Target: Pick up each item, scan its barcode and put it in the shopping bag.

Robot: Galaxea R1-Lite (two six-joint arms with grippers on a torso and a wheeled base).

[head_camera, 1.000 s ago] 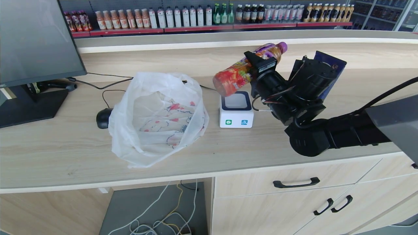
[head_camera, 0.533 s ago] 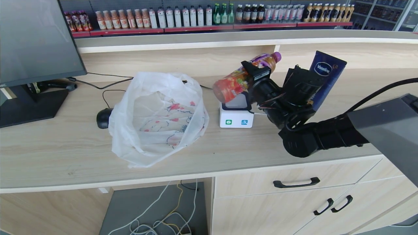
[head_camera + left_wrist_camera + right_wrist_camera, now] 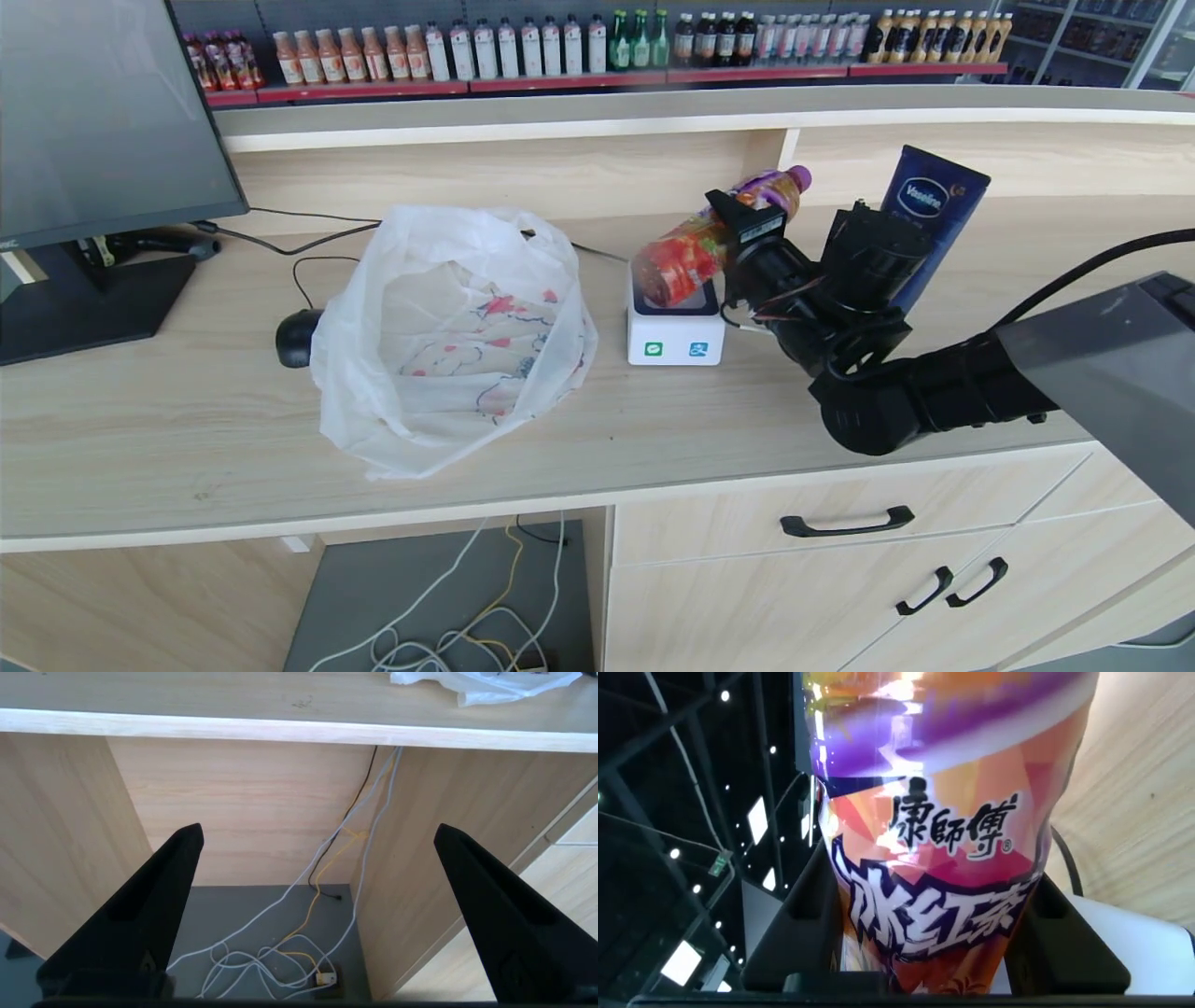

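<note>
The right gripper (image 3: 742, 219), fingers pinching the bottle (image 3: 681, 257), has lowered it so its base hangs just over the scanner (image 3: 674, 341). Scanning seems underway, bagging next; the left gripper's (image 3: 318, 835) fingers are spread.

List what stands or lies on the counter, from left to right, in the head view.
monitor → mouse → shopping bag → scanner → blue tube
</note>
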